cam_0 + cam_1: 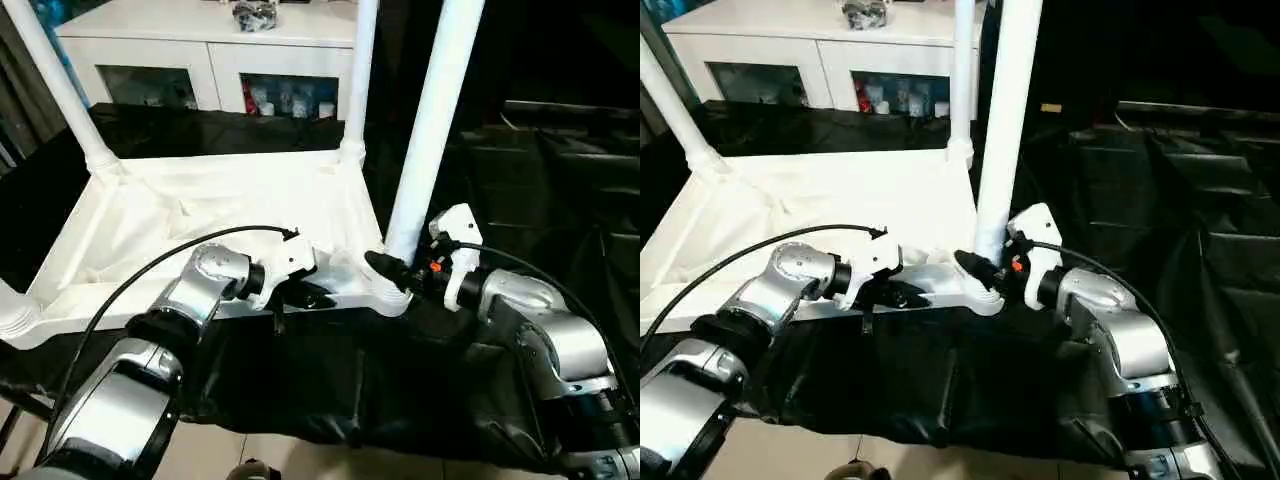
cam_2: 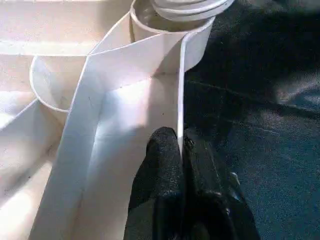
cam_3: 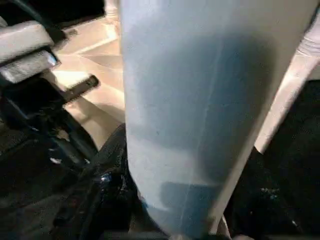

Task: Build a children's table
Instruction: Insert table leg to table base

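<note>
On the black-draped work surface (image 1: 330,390), seen from the head camera, the tabletop (image 1: 200,225) lies underside up, at 12 o'clock from the robot. Legs stand in the far sockets at 11 o'clock (image 1: 50,85) and 12 o'clock (image 1: 362,70). The near right leg (image 1: 432,125) stands in its corner socket (image 1: 392,298) at 1 o'clock.

The left gripper (image 1: 305,295) sits at the near rim, at 9 o'clock from that socket. The right gripper (image 1: 392,270) meets the leg base from 3 o'clock.

The left wrist view shows both black fingers (image 2: 165,165) pinched almost together on the thin rim wall (image 2: 181,90), holding the tabletop steady.

The right wrist view shows the leg (image 3: 205,100) between the half-spread fingers (image 3: 107,170), which appear to clasp the tube.

Judgement: the step in hand is seating the near right leg. The next move calls for a straight downward push along the leg axis while the left grip resists tilt. How deep the leg sits cannot be told.
</note>
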